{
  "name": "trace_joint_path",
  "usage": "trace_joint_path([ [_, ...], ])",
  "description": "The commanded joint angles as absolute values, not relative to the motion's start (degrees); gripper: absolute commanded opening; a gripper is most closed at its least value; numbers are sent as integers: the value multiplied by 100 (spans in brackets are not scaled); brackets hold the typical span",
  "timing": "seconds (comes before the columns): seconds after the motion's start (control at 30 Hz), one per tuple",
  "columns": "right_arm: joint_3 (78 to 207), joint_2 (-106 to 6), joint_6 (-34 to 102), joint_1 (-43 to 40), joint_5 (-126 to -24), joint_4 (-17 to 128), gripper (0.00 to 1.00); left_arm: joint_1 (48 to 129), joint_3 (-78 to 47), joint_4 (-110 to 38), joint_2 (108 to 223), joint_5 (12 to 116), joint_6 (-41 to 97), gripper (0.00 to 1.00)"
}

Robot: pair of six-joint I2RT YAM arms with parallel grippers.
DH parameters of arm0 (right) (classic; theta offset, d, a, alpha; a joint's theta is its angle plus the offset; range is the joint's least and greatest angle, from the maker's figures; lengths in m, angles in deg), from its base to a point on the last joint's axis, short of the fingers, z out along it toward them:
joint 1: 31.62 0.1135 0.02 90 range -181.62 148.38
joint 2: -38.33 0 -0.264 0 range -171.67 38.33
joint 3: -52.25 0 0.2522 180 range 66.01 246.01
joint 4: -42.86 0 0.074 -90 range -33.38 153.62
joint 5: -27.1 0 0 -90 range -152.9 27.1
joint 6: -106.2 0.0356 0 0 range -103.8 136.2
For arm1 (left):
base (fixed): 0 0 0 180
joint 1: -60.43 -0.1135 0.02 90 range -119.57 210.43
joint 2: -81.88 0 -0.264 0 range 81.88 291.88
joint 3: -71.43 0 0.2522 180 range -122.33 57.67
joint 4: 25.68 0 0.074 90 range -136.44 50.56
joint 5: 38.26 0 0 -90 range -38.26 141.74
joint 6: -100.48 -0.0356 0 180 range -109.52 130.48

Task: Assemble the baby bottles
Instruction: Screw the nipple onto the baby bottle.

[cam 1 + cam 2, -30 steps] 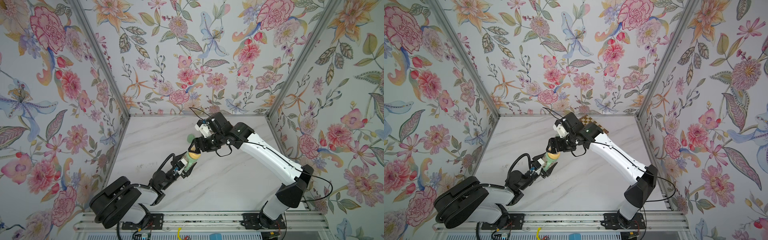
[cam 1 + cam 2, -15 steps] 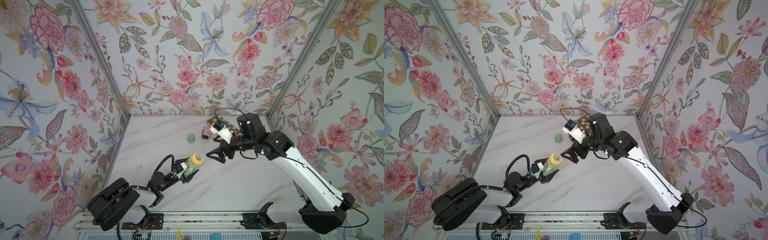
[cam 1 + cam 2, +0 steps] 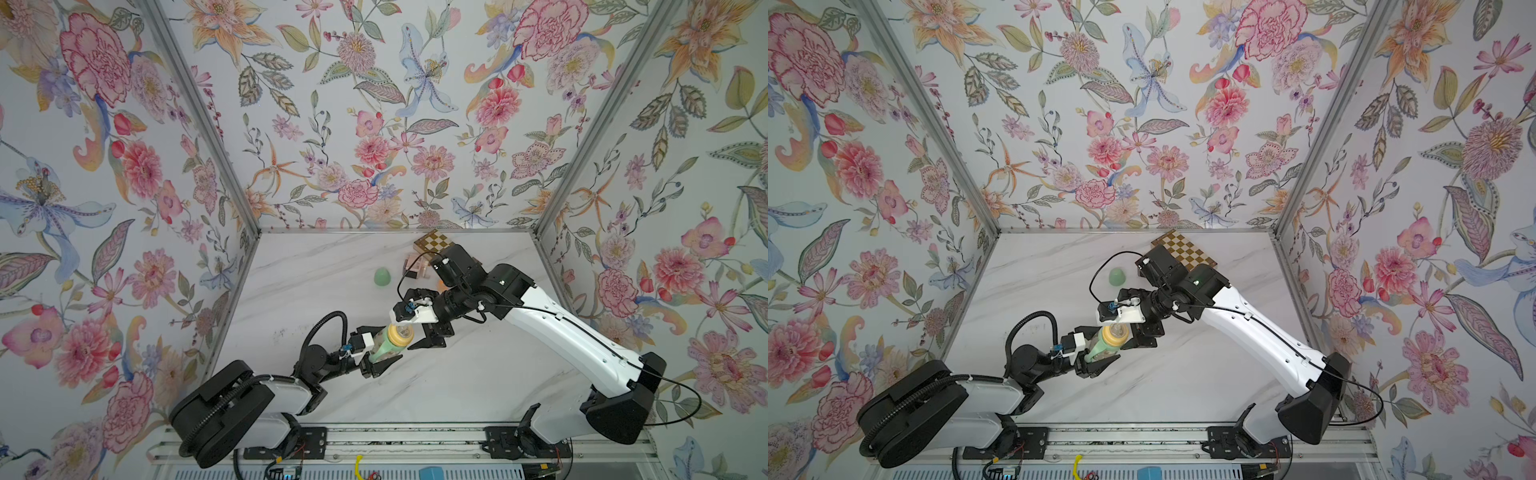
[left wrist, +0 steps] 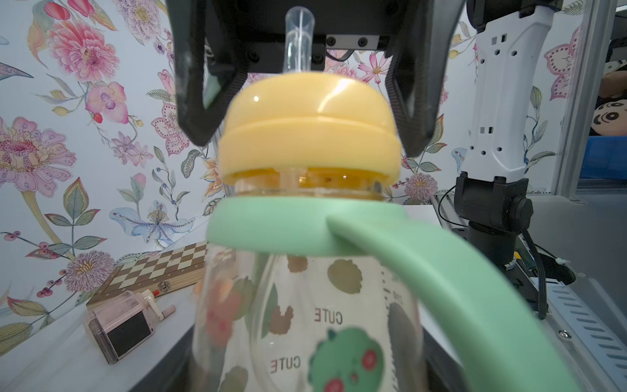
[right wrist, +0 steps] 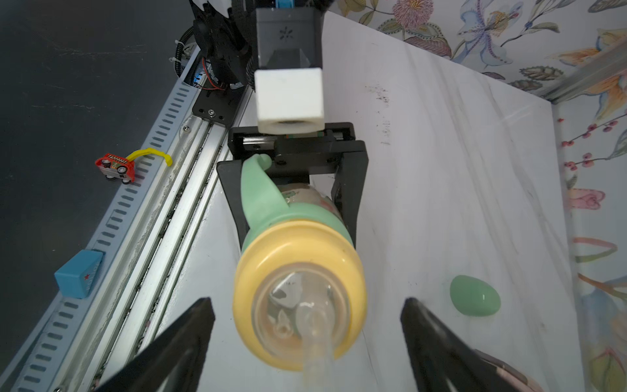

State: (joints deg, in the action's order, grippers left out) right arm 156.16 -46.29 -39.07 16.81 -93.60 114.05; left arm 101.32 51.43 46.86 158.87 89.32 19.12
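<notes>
We have our left hand (image 5: 291, 203) clamped on the bottle (image 3: 384, 348) near the middle of the surface (image 3: 457, 382); our right hand (image 5: 307, 302) gapes wide around its yellow nipple ring (image 3: 401, 332). The dome cap (image 3: 381, 276) lies apart at twelve o'clock.

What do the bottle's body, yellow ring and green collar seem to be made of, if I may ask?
Bottle body: likely clear hard plastic; far-side lettering reads mirrored through it. Yellow nipple ring: opaque glossy plastic, with sharp highlights. Mint-green collar: matte plastic, possibly rubbery; no glare.

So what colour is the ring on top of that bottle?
Yellow. The ring shows best in the left wrist view.
</notes>
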Motion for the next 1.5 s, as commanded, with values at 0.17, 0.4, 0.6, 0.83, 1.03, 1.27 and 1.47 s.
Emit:
trace_joint_path([
  [0.17, 15966, -4839, -4130, 1797, -9299, 11810, 72, 10106, 5033, 5723, 15914, 9138, 2017, 0],
  [0.4, 15909, -4903, -4040, 1989, -9086, 11806, 64, 10104, 4946, 5529, 15905, 9164, 1988, 0],
  [0.6, 15952, -4991, -3747, 2063, -8977, 11797, 52, 10104, 4849, 5341, 15861, 9027, 1895, 0],
  [0.83, 17790, -6228, 2120, 1753, -8042, 11922, 40, 10730, 4305, 4474, 15615, 4312, -569, 0],
  [1.03, 18822, -6420, 5105, 1112, -8716, 12160, 69, 10786, 4043, 5603, 16477, 3571, -1617, 0],
  [1.27, 18635, -5562, 5009, 597, -8877, 11883, 89, 10383, 4325, 4760, 15802, 5323, -390, 0],
  [1.47, 18144, -4932, 2384, 301, -9460, 11842, 93, 10011, 4540, 4588, 15295, 7836, 1286, 0],
])
